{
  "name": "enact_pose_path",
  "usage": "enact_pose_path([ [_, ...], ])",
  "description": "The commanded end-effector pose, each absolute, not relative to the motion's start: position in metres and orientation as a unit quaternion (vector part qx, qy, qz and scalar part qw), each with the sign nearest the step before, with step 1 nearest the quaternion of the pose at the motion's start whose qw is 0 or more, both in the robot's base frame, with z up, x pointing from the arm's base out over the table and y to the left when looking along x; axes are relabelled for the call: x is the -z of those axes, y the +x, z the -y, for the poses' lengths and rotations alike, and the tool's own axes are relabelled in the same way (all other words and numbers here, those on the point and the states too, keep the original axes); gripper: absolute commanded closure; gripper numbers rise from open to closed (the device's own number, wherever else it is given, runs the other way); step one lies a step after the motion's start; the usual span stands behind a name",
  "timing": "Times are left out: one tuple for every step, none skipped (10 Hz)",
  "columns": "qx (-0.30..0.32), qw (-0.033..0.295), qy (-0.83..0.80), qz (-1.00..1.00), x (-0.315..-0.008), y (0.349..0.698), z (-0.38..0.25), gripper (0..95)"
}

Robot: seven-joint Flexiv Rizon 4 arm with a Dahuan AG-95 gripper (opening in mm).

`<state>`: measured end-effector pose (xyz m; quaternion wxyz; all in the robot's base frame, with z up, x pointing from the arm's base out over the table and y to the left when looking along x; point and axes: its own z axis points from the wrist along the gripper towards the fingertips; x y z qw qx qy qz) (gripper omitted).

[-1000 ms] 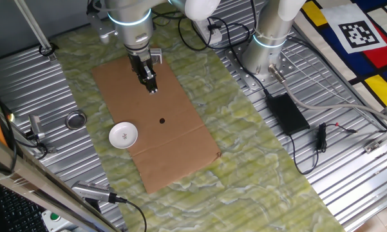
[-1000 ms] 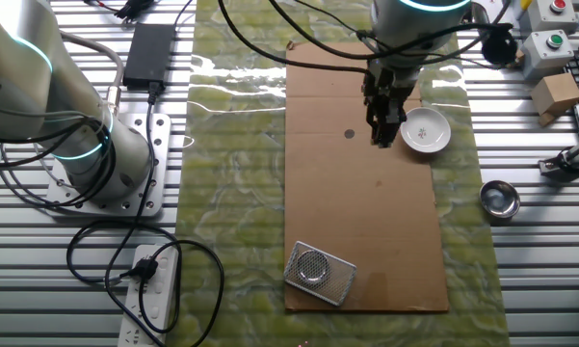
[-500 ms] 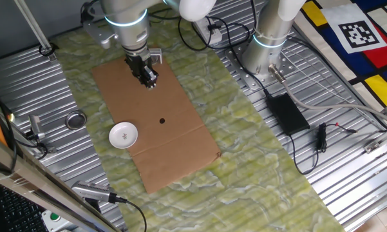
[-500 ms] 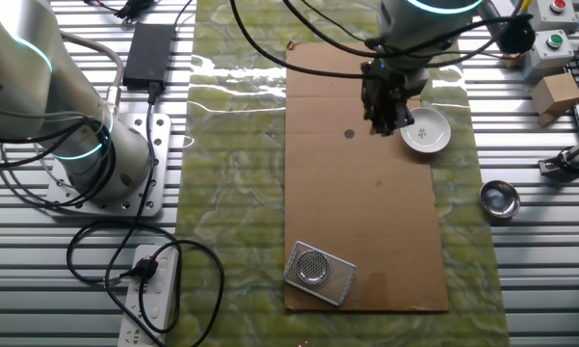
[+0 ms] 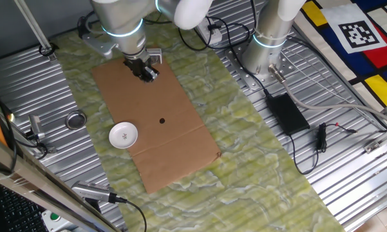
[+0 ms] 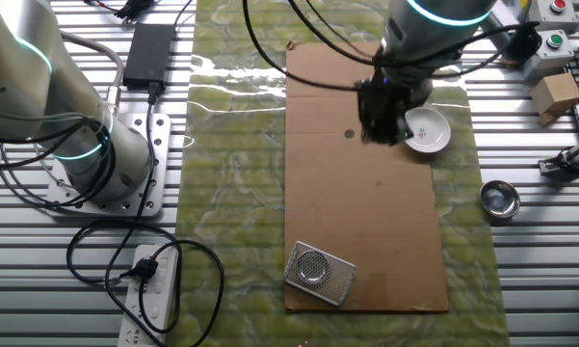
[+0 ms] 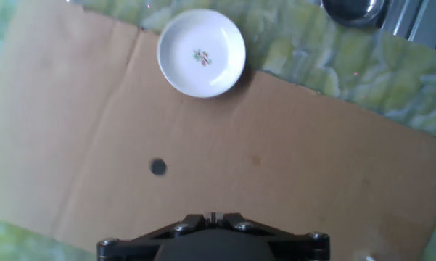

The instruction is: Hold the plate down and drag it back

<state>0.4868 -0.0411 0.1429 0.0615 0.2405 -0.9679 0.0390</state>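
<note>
White and small, the plate [image 5: 123,135] sits on the edge of a flat sheet of cardboard [image 5: 174,142], partly overhanging onto the green marbled mat [image 5: 257,148] beneath. In the hand view the plate [image 7: 201,53] has a tiny mark at its centre and lies at the top of the picture, straddling the cardboard's [image 7: 276,167] border, well apart from the hand's housing at the bottom edge.

One fixed view shows the gripper [image 5: 146,73] raised above the far end of the cardboard, well away from the plate, with a small dark dot [image 5: 162,120] on the cardboard lying to the right of the plate. In the other fixed view the gripper [image 6: 383,116] is blurred and partly overlaps the plate [image 6: 427,129] by line of sight only. It holds nothing; its fingers look close together, but how far they are parted cannot be told.

A grey metal bowl [image 5: 76,120] rests on the ribbed table [image 5: 348,180] near the plate. A mesh-covered metal box [image 6: 320,273] lies on the cardboard's opposite end.
</note>
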Motion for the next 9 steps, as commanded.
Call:
enact_pose_path([
  [-0.067,0.073,0.286,0.953,-0.130,0.476,0.084,95.0],
  [-0.070,0.074,0.295,0.950,-0.127,0.473,0.096,95.0],
  [-0.070,0.075,0.307,0.946,-0.123,0.466,0.109,95.0],
  [-0.070,0.076,0.313,0.944,-0.125,0.463,0.113,95.0],
  [-0.084,0.094,0.319,0.939,-0.132,0.460,0.120,95.0],
  [-0.085,0.093,0.322,0.938,-0.136,0.458,0.122,95.0],
  [-0.085,0.092,0.322,0.939,-0.136,0.458,0.123,95.0],
  [-0.085,0.091,0.316,0.941,-0.136,0.458,0.123,95.0],
  [-0.089,0.082,0.312,0.942,-0.136,0.458,0.123,95.0],
])
